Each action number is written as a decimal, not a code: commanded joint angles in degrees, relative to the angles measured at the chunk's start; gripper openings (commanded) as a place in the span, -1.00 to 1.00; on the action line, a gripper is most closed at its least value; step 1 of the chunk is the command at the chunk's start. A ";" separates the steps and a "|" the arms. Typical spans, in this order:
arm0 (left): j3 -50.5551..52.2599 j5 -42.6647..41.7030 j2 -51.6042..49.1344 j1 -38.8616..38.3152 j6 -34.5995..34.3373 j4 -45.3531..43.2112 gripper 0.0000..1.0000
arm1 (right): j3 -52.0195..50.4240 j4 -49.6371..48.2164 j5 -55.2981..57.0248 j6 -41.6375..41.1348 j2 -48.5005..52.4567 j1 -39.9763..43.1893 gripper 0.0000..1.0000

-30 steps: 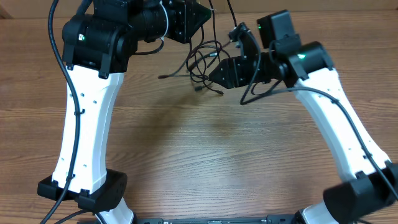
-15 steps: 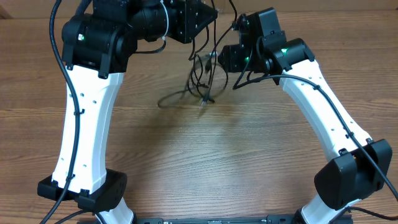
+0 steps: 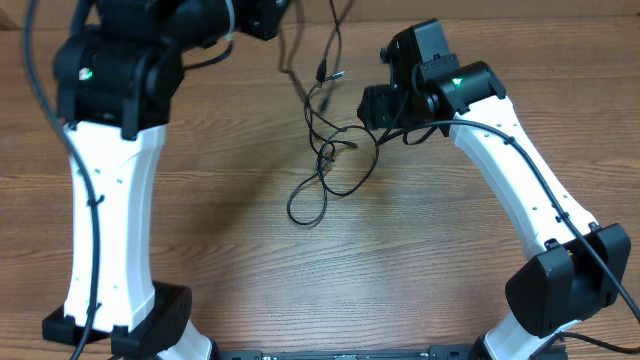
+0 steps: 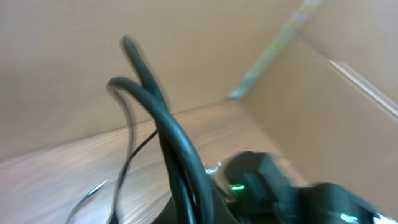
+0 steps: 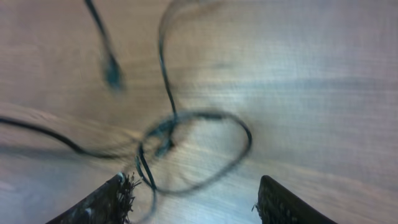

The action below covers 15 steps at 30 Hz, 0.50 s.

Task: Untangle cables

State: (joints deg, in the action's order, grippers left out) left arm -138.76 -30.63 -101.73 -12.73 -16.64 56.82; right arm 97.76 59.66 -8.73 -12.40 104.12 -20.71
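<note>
The cables [image 3: 324, 150] are thin black cords. They hang from the top of the overhead view down to a knot and loose loops on the wooden table [image 3: 200, 250]. One plug [image 3: 325, 72] dangles in the air. My left gripper [image 3: 262, 12] is raised at the top edge, and the cords run up into it. The left wrist view is blurred and shows black cord [image 4: 171, 143] rising close to the camera. My right gripper [image 3: 368, 105] hovers just right of the knot. In the right wrist view it [image 5: 199, 199] is open, with a cable loop [image 5: 205, 114] lying ahead of its fingers.
The white left arm [image 3: 105, 210] stands at the left and the white right arm [image 3: 520, 180] at the right. The right arm's black wrist with a green light [image 4: 267, 183] shows in the left wrist view. A loose plug [image 5: 112, 73] shows in the right wrist view.
My left arm has swung left and up, drawing the cords upward. The bundle has stretched out and its loops now lie lower and wider on the table. The right gripper has moved down and sideways.
</note>
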 commanded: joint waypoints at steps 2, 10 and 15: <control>-0.11 28.87 -0.57 0.07 -0.33 9.44 -0.92 | -0.31 3.45 0.33 -0.22 -0.35 -0.11 0.28; -0.09 38.14 -10.40 0.44 -0.11 20.90 -0.92 | -0.31 5.92 0.33 -0.22 -0.35 -0.11 0.27; -0.11 37.75 -18.73 0.37 -0.20 24.98 -0.16 | -0.31 6.95 0.37 0.48 -0.35 -0.11 0.36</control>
State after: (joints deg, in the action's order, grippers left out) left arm -138.72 5.45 -116.90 -12.64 -16.51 80.16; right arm 97.69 66.67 -8.69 -12.27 104.12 -20.71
